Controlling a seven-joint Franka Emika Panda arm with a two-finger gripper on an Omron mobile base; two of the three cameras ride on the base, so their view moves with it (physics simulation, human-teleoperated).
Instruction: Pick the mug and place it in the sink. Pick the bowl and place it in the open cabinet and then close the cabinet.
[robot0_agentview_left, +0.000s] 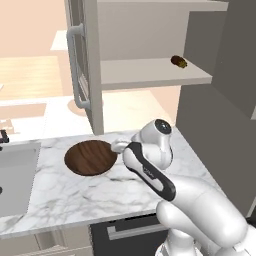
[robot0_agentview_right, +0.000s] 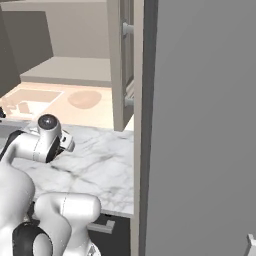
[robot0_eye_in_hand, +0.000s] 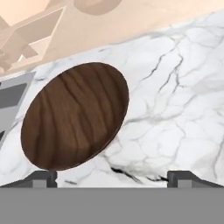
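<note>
We judge the bowl step to be in hand: our gripper (robot0_eye_in_hand: 112, 177) hangs over the marble counter (robot0_agentview_left: 100, 192) with its two finger tips spread as wide as they go and nothing between them, and the bowl (robot0_eye_in_hand: 75, 116) lies just ahead of them in the hand view, slightly toward the left tip. From the left base view the bowl (robot0_agentview_left: 91, 157) sits flat on the counter between the sink (robot0_agentview_left: 17, 175) and our wrist, below the open cabinet (robot0_agentview_left: 150, 75). The bowl looks empty, only its wood grain showing. The next move, as we see it, calls for us to come down onto the rim so that one finger goes inside and one outside, since the bowl is far too wide to straddle; then a lift up to the shelf. The cabinet door (robot0_agentview_left: 82, 65) stands swung out to the left, and the shelf already holds a small dark brown lump (robot0_agentview_left: 178, 61) near its right end, so we should set the bowl left of it. We cannot tell what the sink holds from here, as just a grey corner of its basin shows.
</note>
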